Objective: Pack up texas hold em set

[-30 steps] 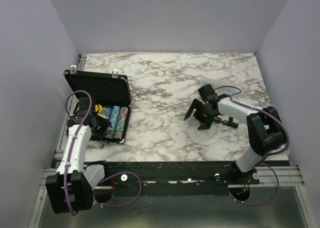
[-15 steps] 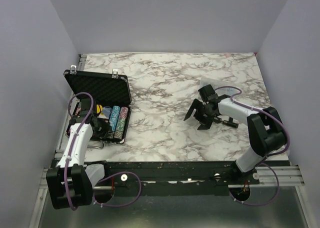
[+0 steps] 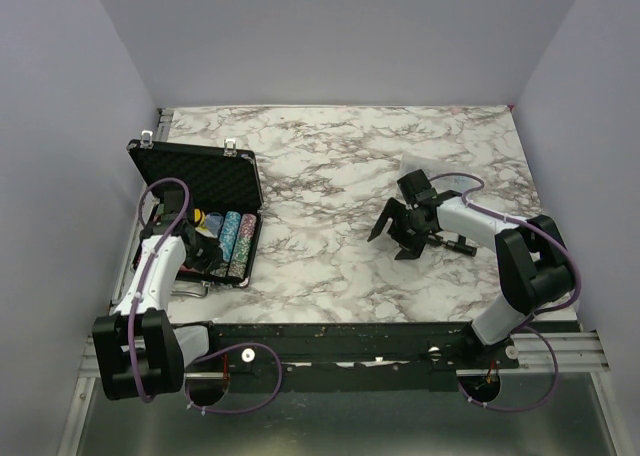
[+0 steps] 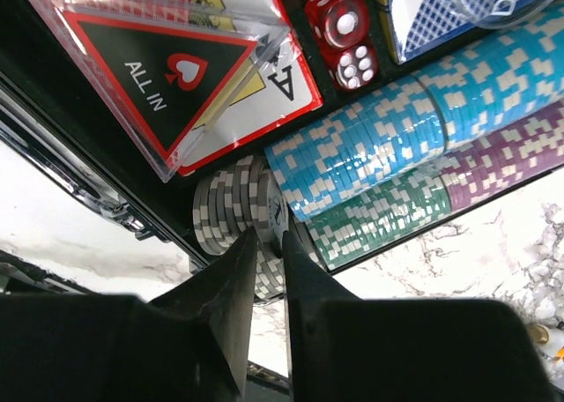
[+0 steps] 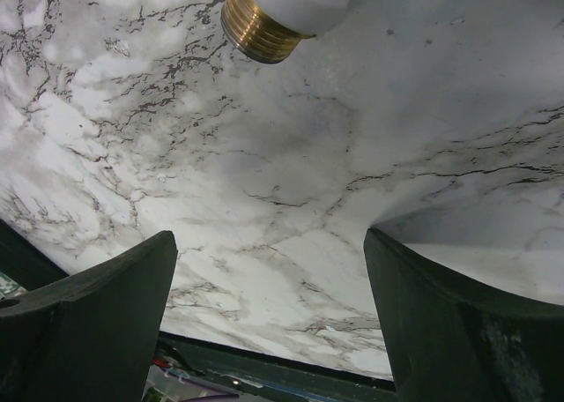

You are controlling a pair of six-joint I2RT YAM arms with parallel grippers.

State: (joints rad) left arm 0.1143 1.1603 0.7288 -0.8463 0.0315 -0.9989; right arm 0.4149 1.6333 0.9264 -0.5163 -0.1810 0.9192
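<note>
While the top view sets the open black case [image 3: 200,176] at the table's [image 3: 330,166] left edge, lid raised, with the left hand [image 3: 205,244] over its chips and the right hand [image 3: 400,231] spread wide above the marble, only the left wrist view gives detail: narrow fingers [image 4: 233,287] pinching one grey chip [image 4: 275,215] beside three coloured rows, blue [image 4: 397,111], green [image 4: 379,221] and purple [image 4: 511,151], plus at least three red dice [image 4: 339,18] and one ALL IN marker [image 4: 159,76]. The right wrist view adds one brass-threaded white object [image 5: 260,23].
</note>
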